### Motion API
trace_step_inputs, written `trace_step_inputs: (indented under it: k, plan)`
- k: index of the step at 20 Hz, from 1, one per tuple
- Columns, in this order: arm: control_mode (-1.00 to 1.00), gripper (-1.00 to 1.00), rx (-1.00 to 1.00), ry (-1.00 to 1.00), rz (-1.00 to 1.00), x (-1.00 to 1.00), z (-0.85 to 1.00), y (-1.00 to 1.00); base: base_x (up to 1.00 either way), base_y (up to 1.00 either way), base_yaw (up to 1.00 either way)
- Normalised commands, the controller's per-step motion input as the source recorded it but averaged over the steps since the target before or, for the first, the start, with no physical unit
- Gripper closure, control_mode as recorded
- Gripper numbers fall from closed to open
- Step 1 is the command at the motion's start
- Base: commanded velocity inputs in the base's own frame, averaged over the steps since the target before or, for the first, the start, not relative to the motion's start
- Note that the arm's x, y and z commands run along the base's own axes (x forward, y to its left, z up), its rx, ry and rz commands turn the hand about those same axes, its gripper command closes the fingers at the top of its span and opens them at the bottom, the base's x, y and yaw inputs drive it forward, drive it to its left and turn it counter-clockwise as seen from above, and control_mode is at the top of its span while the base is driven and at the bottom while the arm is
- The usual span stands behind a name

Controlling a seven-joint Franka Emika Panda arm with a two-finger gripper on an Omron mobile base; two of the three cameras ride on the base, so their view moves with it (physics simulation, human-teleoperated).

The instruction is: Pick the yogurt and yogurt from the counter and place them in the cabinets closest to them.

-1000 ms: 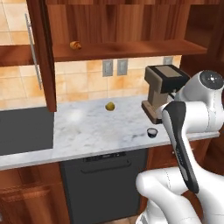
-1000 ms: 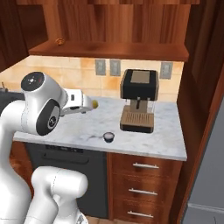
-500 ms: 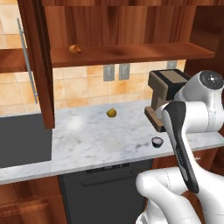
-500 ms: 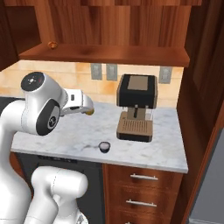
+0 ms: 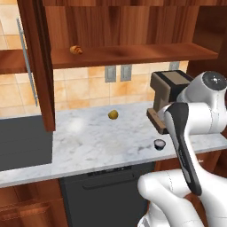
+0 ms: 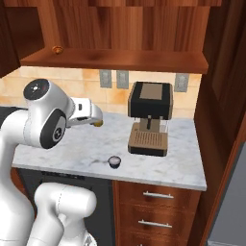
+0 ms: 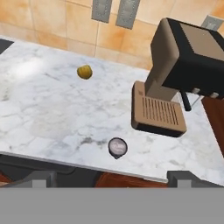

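Since the earlier frames the base has driven closer to the counter [image 5: 88, 146]: the whole scene has grown larger and shifted lower in both base views, so the coffee machine [image 6: 149, 117] now sits nearer the middle of the right base view while the things themselves keep their places. The arm's pose looks unchanged.

The tool [image 7: 112, 179] stands wide with nothing between its tips, raised above the counter's front edge and looking down at the dark blue yogurt [image 7: 117, 147]. That cup stands upright just inside the front edge, near the coffee machine's drip tray but apart from it. The yellow-brown ball [image 5: 113, 115] lies well back toward the tiled wall, and a small brown croissant [image 5: 76, 49] rests on the wooden shelf of the open cabinet [image 5: 133, 53] overhead.

The wide jaws and the downward look suggest an approach being lined up: the base seems to have moved to bring the cup within easy reach. The open cabinet directly above is probably where this cup belongs. I cannot make out a second yogurt here.
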Motion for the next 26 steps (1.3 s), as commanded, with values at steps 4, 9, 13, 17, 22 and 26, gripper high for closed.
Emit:
trace_step_inputs:
  k: [4, 9, 13, 17, 22, 26]
  plan:
    - [-1.00, -1.00, -0.01, 0.00, 0.04, 0.00, -0.27, -0.17, 0.00, 0.00, 0.00]
    - [-1.00, -1.00, 0.00, 0.04, 0.00, 0.03, -0.28, -0.10, 0.00, 0.00, 0.00]
    - [-1.00, -1.00, 0.00, 0.08, 0.00, 0.02, -0.33, -0.11, 0.00, 0.00, 0.00]
    - [-1.00, -1.00, 0.00, 0.14, 0.00, 0.03, -0.46, -0.08, 0.00, 0.00, 0.00]
    - [-1.00, -1.00, 0.00, 0.15, 0.00, 0.07, -0.44, -0.05, 0.00, 0.00, 0.00]
    - [-1.00, -1.00, 0.02, 0.18, 0.00, 0.24, -0.40, 0.00, 0.00, 0.00, 0.00]
